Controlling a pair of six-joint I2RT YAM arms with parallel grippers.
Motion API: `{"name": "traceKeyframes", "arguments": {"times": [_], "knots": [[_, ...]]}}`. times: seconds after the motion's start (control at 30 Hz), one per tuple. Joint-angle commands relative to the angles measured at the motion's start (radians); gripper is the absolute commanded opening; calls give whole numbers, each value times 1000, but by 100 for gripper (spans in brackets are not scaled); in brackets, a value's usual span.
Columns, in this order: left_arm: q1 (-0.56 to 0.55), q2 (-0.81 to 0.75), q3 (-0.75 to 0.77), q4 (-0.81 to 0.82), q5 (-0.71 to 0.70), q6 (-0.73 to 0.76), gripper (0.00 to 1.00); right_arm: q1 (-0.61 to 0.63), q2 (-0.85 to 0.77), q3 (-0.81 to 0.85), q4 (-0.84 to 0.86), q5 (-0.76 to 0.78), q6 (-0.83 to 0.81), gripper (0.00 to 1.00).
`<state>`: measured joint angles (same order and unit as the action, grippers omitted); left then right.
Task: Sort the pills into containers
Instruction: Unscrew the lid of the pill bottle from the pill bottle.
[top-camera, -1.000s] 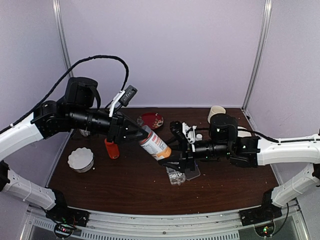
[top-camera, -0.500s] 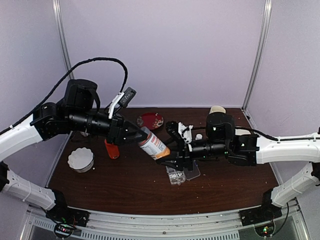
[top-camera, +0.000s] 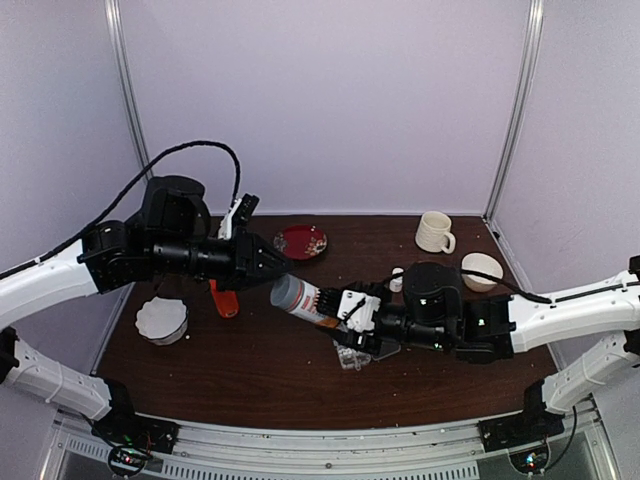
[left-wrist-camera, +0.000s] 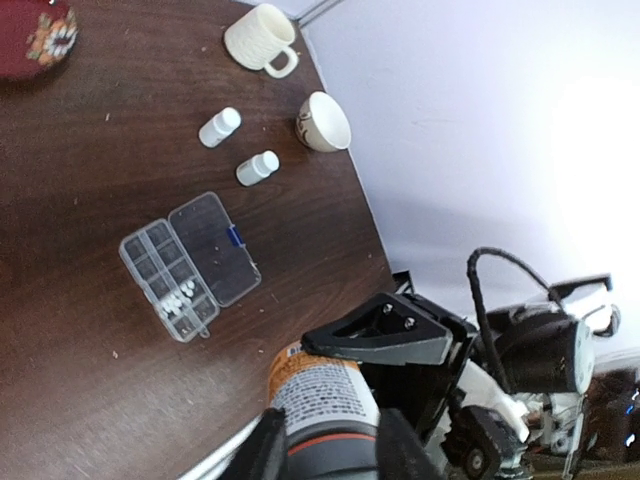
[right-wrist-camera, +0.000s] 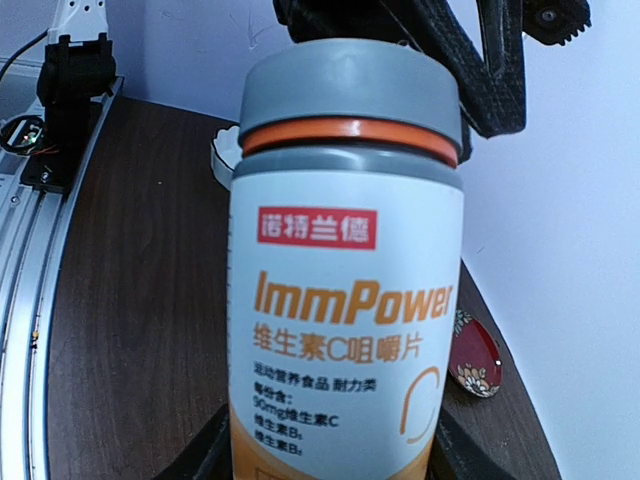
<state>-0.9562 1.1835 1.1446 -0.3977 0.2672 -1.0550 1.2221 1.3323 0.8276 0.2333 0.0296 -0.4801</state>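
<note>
A white and orange bottle (top-camera: 305, 302) with a grey cap hangs tilted over the table between both arms. My right gripper (top-camera: 345, 315) is shut on its orange base; in the right wrist view the bottle (right-wrist-camera: 345, 300) fills the frame above my right gripper (right-wrist-camera: 330, 462). In the left wrist view the cap sits between the tips of my left gripper (left-wrist-camera: 330, 442). From above, the left gripper (top-camera: 284, 270) looks just clear of the cap, so its grip is unclear. The clear organizer (left-wrist-camera: 190, 262) lies open on the table, with pills (left-wrist-camera: 180, 297) in its cells.
Two small white bottles (left-wrist-camera: 220, 127) (left-wrist-camera: 257, 167) stand beyond the organizer. At the back right are a cream mug (top-camera: 433, 231) and a bowl (top-camera: 481, 270). A red dish (top-camera: 302, 241) sits at the back centre. At the left are a fluted white bowl (top-camera: 162, 318) and a red object (top-camera: 224, 298).
The bottle has dropped lower and its cap now shows below the left gripper. My right gripper has slid left and closed on the bottle's base. The left arm has drawn back slightly.
</note>
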Motion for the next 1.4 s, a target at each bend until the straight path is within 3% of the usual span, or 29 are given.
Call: {"name": "traceKeyframes", "arguments": {"times": [0.0,0.1,0.17,0.27,0.4,0.53,0.7,0.93,1.23,1.37], "knots": [[-2,-39,27,38,-60,13,52,-20,-33,27,61,7,-9,10],[0,-79,50,-10,-128,184,87,-44,-42,35,13,-101,44,10],[0,-109,32,5,-139,308,96,-58,-50,37,-19,-164,76,10],[0,-148,-3,47,-113,534,97,-82,-62,35,-67,-282,115,10],[0,-186,-70,114,72,874,96,-147,-58,71,-145,-533,189,10],[0,-218,-131,106,262,1316,94,-184,-43,115,-221,-746,213,10],[0,-174,-121,44,319,1640,94,-188,-16,182,-367,-821,182,10],[-1,-64,-32,-39,351,1774,97,-189,-2,213,-427,-822,155,10],[0,-43,-11,-91,452,1884,78,-191,25,237,-446,-815,143,9],[-3,-35,-9,-103,460,1892,83,-193,33,245,-446,-816,143,8]]}}
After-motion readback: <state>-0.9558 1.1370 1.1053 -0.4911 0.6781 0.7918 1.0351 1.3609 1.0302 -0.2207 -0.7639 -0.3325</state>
